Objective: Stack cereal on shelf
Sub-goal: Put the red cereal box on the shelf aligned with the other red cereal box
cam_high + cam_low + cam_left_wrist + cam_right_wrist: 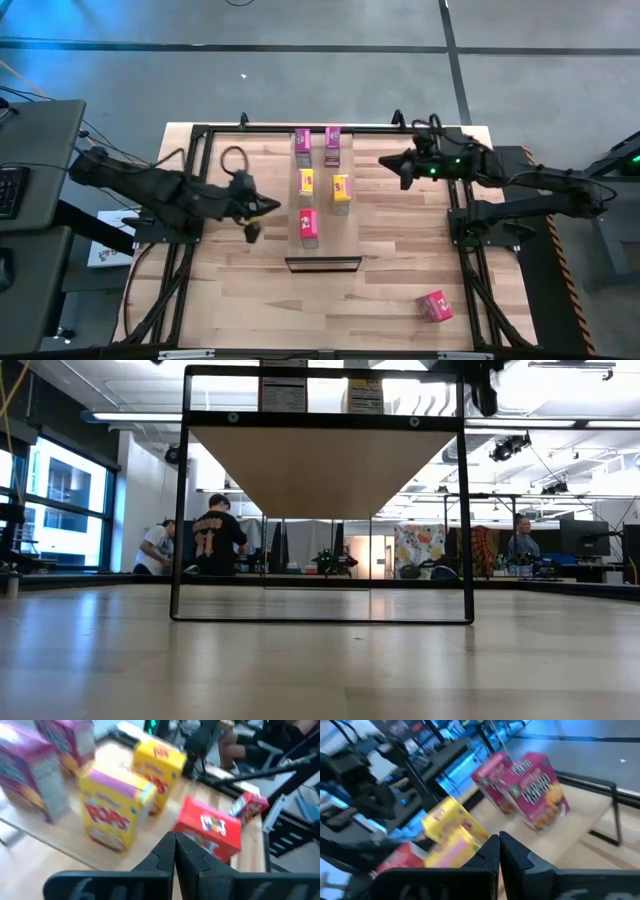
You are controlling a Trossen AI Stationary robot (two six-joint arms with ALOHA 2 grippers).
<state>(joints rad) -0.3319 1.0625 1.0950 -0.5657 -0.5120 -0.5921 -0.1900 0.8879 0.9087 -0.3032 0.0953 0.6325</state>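
Two magenta boxes (pixel 302 141); two yellow boxes (pixel 307 182); two red boxes (pixel 308 226)

five boxes (pixel 307 183) are stood in two rows on the shelf (pixel 322 240), with a narrow lane left between rows. bare surface (pixel 400 250) is left on both sides. the near right corner of the shelf is empty; a sixth box (pixel 434 306) lies off the shelf, on the table.

Evenly lit from overhead in the high view, soft shadows only; strong backlight from ceiling strips and windows at left in the low view, foreground tabletop (pixel 320 670) out of focus; heavy motion blur and blue glare across both wrist views.
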